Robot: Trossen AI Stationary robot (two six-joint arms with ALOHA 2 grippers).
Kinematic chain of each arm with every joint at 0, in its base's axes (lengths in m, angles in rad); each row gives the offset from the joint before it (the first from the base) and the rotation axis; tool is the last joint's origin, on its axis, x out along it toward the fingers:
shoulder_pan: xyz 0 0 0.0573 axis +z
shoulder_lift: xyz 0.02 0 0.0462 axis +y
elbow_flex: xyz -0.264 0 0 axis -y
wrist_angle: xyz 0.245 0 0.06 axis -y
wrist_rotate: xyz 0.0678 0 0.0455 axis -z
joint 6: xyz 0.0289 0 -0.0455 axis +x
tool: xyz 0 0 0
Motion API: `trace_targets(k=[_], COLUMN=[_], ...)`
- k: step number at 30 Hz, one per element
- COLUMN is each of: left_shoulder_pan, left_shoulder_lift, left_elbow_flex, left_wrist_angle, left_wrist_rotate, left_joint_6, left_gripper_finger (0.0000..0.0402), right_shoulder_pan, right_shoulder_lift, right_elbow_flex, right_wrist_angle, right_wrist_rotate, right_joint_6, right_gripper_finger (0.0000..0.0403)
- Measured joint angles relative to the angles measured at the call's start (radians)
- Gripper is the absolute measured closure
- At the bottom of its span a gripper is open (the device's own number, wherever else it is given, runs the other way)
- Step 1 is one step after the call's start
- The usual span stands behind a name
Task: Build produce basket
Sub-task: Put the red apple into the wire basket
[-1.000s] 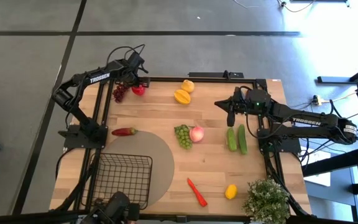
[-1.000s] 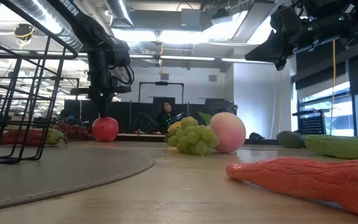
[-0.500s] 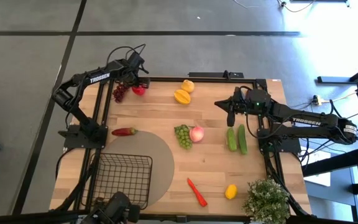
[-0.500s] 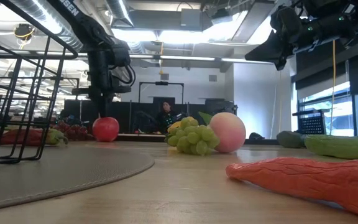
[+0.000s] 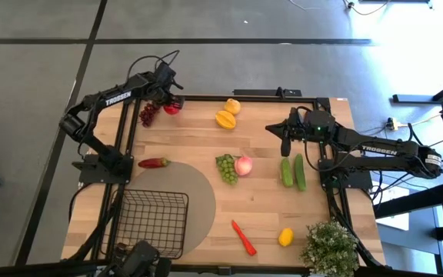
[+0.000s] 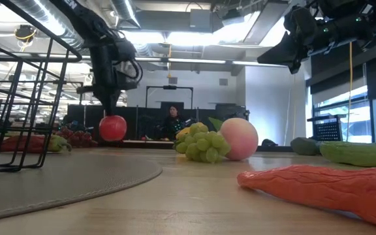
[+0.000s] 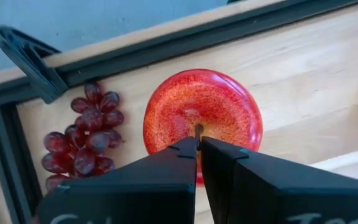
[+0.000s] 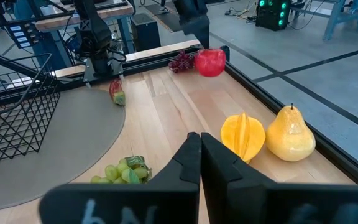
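The red apple (image 7: 202,112) hangs below my left gripper (image 7: 199,144), which is shut on it over the table's far left corner (image 5: 172,108). In the low view the apple (image 6: 113,127) is off the table. Purple grapes (image 7: 82,134) lie on the wood beside it. The black wire basket (image 5: 154,221) stands on a round tan mat near the near left edge. My right gripper (image 5: 284,140) is shut and empty, held high over the right side, above two green cucumbers (image 5: 293,171). Green grapes (image 5: 226,168) and a pink peach (image 5: 244,165) lie mid-table. My left gripper pinches the apple's thin stem (image 7: 198,130) between its two fingertips, coming from above and pointing down. The apple hangs upright below the fingers, lifted clear of the table.
Two yellow fruits (image 5: 228,114) lie by the far edge. A red chili (image 5: 154,162) lies at the mat's far edge, an orange-red vegetable (image 5: 243,236) and a lemon (image 5: 285,236) near the near edge. A bushy potted plant (image 5: 330,246) fills the near right corner.
My left gripper has risen, still shut on the stem. The apple, which rested on the table a second ago, now hangs lifted clear. My right arm has kept still.
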Motion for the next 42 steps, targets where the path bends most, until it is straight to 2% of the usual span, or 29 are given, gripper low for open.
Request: trace_targets(k=[6,17,29,38,42], left_shoulder_pan=[-0.031,-0.19,-0.48,-0.71,-0.796], left_shoulder_lift=[-0.115,-0.358,-0.547,-0.632,-0.64], left_elbow_flex=[0.0,0.0,-0.001,-0.001,-0.001], left_wrist_angle=[-0.042,-0.202,-0.313,-0.317,-0.317], left_wrist_rotate=[0.018,0.026,0.027,0.027,0.054], left_joint_6=[0.09,0.156,0.146,0.023,-0.014], left_gripper_finger=[0.0401,0.0401,0.0401,0.0401,0.0401], right_shoulder_pan=[0.0,0.0,0.0,0.001,0.001], right_shoulder_lift=[0.0,0.0,0.0,0.0,0.0], right_elbow_flex=[0.0,0.0,0.0,0.0,0.0], right_wrist_angle=[0.0,0.0,0.0,0.005,0.027], right_wrist_rotate=[0.0,0.0,0.0,0.026,-0.069], right_joint_6=[0.0,0.001,0.002,-0.056,-0.058], right_gripper_finger=[0.0402,0.0402,0.0402,0.0402,0.0402])
